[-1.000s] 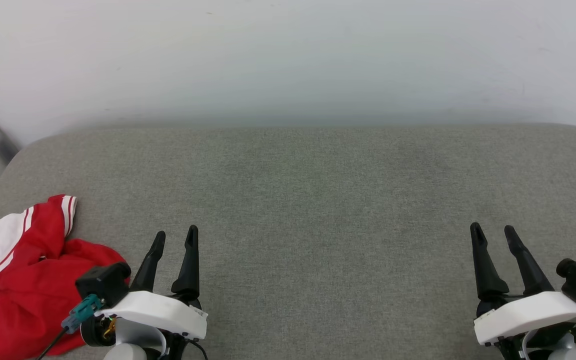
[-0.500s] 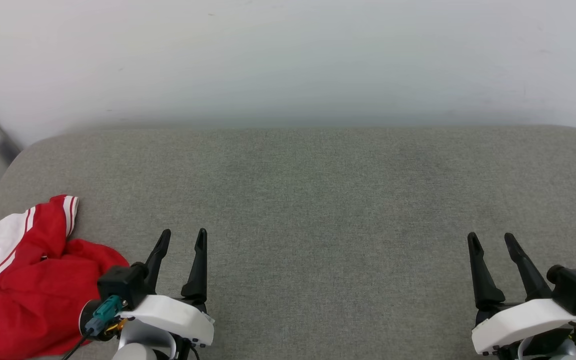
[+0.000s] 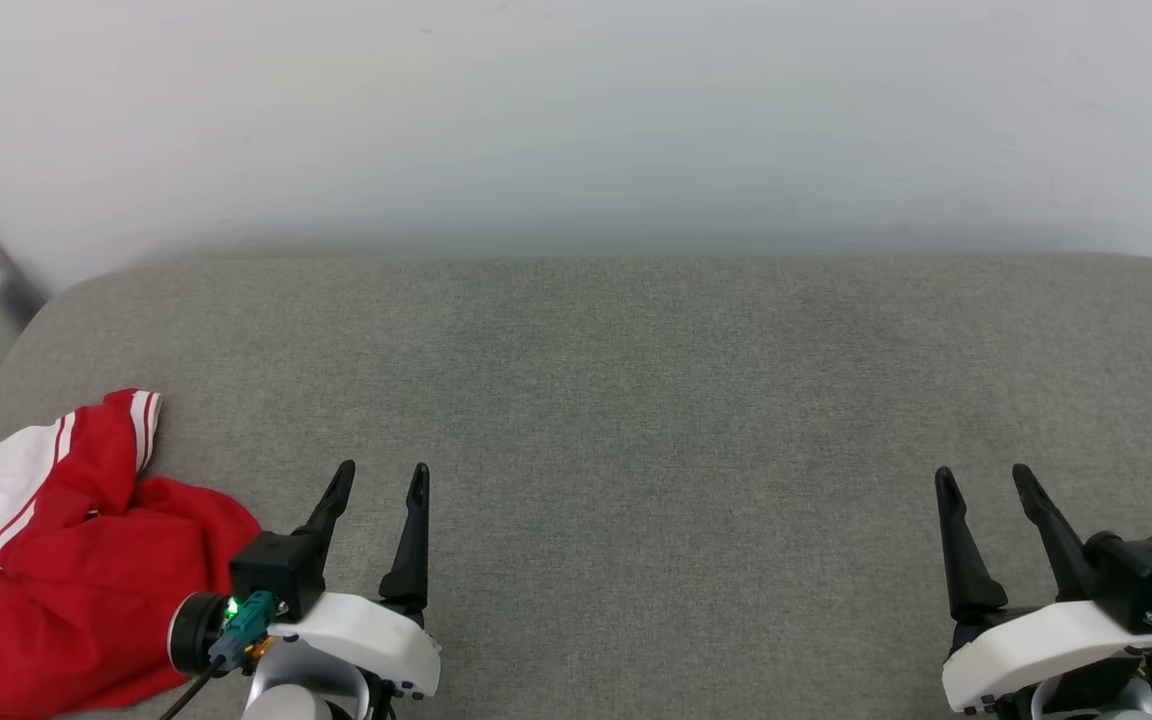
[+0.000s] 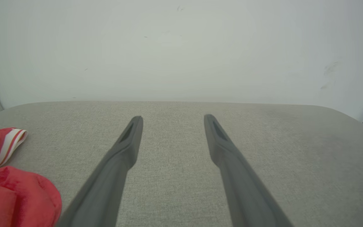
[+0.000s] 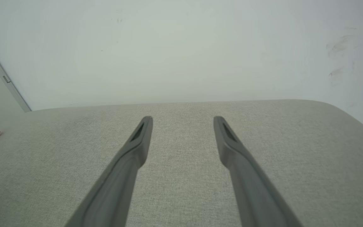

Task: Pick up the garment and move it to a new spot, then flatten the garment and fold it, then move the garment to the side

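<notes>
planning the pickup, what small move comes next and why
Probably swing the open left gripper leftward onto the crumpled red jersey-style shirt with white sleeves: it lies beside that gripper on the grey fabric cushion, while the right gripper sits far off.

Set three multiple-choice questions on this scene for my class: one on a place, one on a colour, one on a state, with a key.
1. Where does the garment lie on the grey cushion?
A. far right edge
B. centre
C. near left corner

2. Which colours does the garment show?
A. red and white
B. blue and yellow
C. green and black

3. How are the left gripper and the right gripper?
A. both shut on cloth
B. both open, holding nothing
C. left shut, right open

Key:
1 C, it lies crumpled at the head view's lower left.
2 A, it has a red body, white sleeve and striped band.
3 B, both pairs of jaws stand apart with nothing between them.
</notes>
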Controlling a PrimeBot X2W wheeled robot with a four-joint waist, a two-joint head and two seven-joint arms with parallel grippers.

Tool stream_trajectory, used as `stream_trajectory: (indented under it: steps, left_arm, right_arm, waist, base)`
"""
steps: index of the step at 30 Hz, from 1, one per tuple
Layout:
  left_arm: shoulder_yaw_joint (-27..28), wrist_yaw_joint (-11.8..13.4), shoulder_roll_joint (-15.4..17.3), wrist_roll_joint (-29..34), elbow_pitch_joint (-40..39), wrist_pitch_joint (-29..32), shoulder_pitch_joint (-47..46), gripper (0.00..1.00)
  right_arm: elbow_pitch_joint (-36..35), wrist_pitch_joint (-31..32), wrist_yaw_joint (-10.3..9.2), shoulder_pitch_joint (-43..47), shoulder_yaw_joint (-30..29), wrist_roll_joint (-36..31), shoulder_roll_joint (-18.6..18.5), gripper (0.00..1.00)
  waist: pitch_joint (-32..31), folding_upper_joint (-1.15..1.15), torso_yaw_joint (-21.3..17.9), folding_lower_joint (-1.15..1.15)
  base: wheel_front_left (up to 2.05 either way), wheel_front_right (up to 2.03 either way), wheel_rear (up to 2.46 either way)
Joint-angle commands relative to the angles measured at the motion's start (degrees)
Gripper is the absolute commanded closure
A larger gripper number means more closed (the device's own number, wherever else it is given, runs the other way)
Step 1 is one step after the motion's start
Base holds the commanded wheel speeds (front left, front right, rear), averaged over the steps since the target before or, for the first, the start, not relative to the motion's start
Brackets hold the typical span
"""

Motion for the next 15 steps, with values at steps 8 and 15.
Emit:
stream_trajectory:
  steps: [8,15]
  left_arm:
    - [-0.26,0.73,-0.3,2.5,1.79,-1.14,-0.92,0.0]
    - [-0.41,0.91,-0.47,2.9,2.65,-1.43,-1.25,0.0]
  right_arm:
    - [0.12,-0.78,-0.01,-0.26,0.13,-3.78,0.08,0.0]
    - [0.67,-1.14,-0.01,-0.48,-0.31,-4.42,0.08,0.0]
  waist:
    - [0.09,0.0,0.23,0.0]
    - [0.18,0.0,0.43,0.0]
  base:
    - [0.0,0.0,0.0]
    - [0.0,0.0,0.0]
